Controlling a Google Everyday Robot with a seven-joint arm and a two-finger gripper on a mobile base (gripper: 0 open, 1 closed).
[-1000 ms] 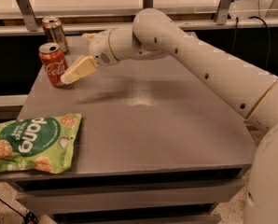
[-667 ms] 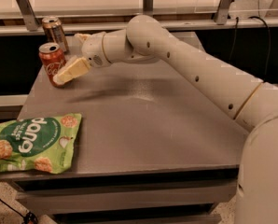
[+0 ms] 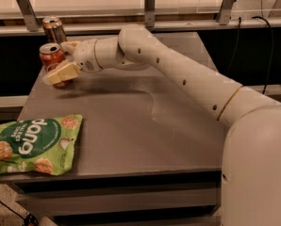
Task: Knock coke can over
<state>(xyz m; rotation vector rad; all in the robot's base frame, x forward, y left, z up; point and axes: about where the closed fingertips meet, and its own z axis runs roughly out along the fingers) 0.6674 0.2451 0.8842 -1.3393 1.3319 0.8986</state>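
Gripper: the gripper [image 3: 58, 61] is at the far left corner of the table [image 3: 131, 126], on the end of the white arm [image 3: 178, 74] that reaches in from the right.
Gripper state: its two cream fingers are spread apart and clamp nothing.
Near finger: the near finger [image 3: 61, 73] lies slantwise across the lower front of the coke can, touching it or all but touching it. Its tip points down and to the left.
Far finger: the far finger [image 3: 70, 45] shows just right of the can's top rim, partly behind it.
Coke can: the coke can [image 3: 52, 59] sits between the two fingers, with the gripper wrapped around it from the right.
Coke can, look: a small red-orange can with a silver top and a dark drinking hole. Pale marks show on its side, but I cannot read them.
Coke can, pose: it is on its base. Its top may lean slightly left, but I cannot tell for sure.
Bronze can: the bronze can [image 3: 54, 29] stands upright just behind the gripper, a little beyond the coke can and apart from it.
Snack bag: the green snack bag [image 3: 34, 145] lies flat well in front of the gripper, at the table's near left edge, and overhangs that edge on the left.
Table: a grey top, with the gripper's shadow falling just beneath the wrist.
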